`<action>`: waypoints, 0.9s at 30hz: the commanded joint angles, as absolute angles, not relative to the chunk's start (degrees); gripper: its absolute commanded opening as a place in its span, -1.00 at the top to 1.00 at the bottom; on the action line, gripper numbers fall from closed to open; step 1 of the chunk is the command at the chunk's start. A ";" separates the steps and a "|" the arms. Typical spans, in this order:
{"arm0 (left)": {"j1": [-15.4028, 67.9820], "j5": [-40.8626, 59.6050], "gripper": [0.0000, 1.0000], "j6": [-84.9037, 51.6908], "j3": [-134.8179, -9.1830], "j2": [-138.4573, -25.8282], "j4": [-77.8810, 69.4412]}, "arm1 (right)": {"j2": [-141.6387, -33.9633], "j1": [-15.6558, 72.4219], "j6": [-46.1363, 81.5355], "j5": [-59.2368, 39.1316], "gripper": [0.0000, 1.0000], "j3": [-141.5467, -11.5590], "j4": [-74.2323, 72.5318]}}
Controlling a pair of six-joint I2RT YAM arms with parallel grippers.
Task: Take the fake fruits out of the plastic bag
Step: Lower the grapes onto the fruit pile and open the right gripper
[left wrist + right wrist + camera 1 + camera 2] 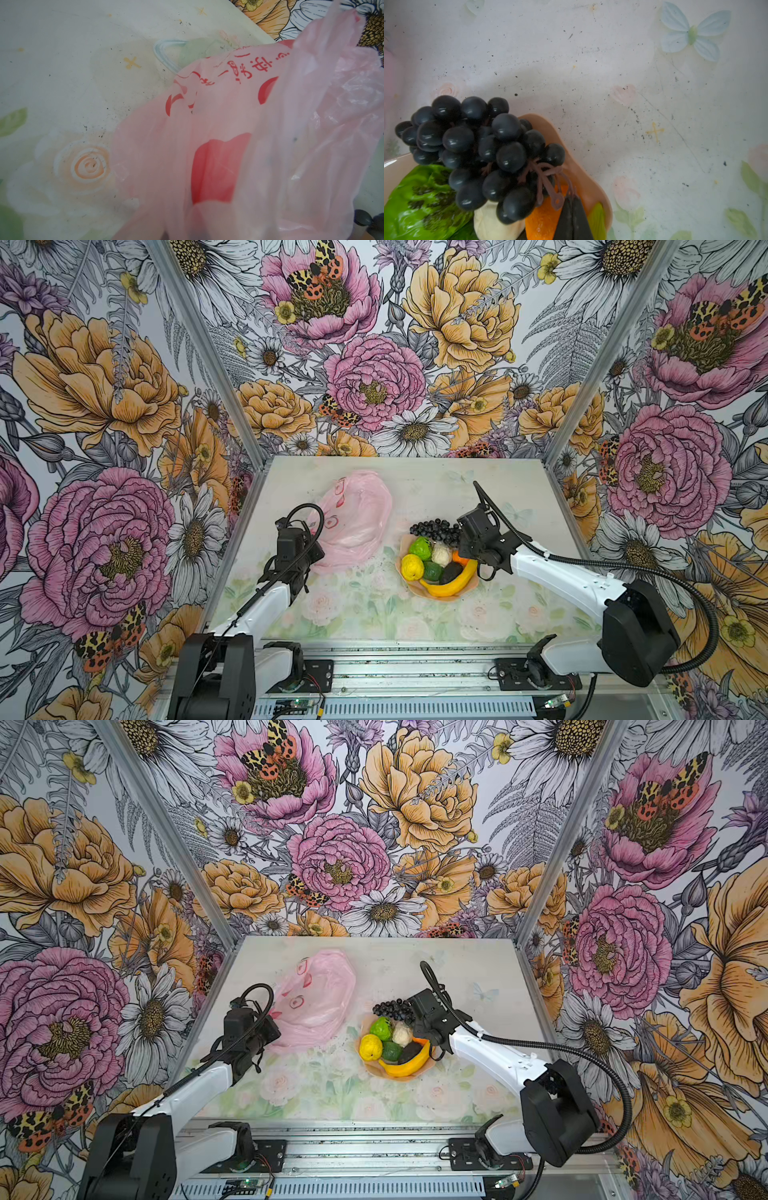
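Two arm bases [216, 676] sit on a metal rail [415, 674] at the near edge. Beyond it the bench [374, 622] is a pale sheet printed with faint roses and leaves, peppered with dark specks; its nearest strip lies open from side to side. Farther in, the left arm [266, 605] reaches to the near edge of the plastic bag [357, 522], a crumpled pink heap lying left of centre and running toward the back. The left jaws are pressed together, buried under pink film in the wrist view, so whether they pinch it I cannot tell. A narrow lane of bench parts the bag from the peach dish [415, 592] on the right, where the fake fruits [440, 556] are piled, out of the bag: banana [451, 587] along the near rim, grape bunch [434, 529] over the far rim. The right arm [561, 576] comes in from the right; the right jaws are pressed together with the grapes' brown stem [544, 174] at their tips. Behind everything, a bare band of bench meets the floral walls [374, 364], which close three sides between slanting metal posts [203, 352].
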State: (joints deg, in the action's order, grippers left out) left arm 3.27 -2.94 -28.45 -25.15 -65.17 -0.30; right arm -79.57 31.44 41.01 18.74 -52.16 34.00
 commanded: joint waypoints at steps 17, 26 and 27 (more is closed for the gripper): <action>4.43 -3.32 1.00 -26.98 -26.10 -65.71 -1.60 | -77.46 30.23 38.32 20.16 0.66 -52.85 33.88; 7.00 -3.38 1.00 -27.13 -27.71 -67.01 -1.82 | -73.28 29.54 36.43 14.86 0.14 -53.57 33.75; 7.36 -3.30 1.00 -27.31 -28.13 -67.27 -1.77 | -72.69 29.42 36.28 14.08 0.05 -53.61 33.75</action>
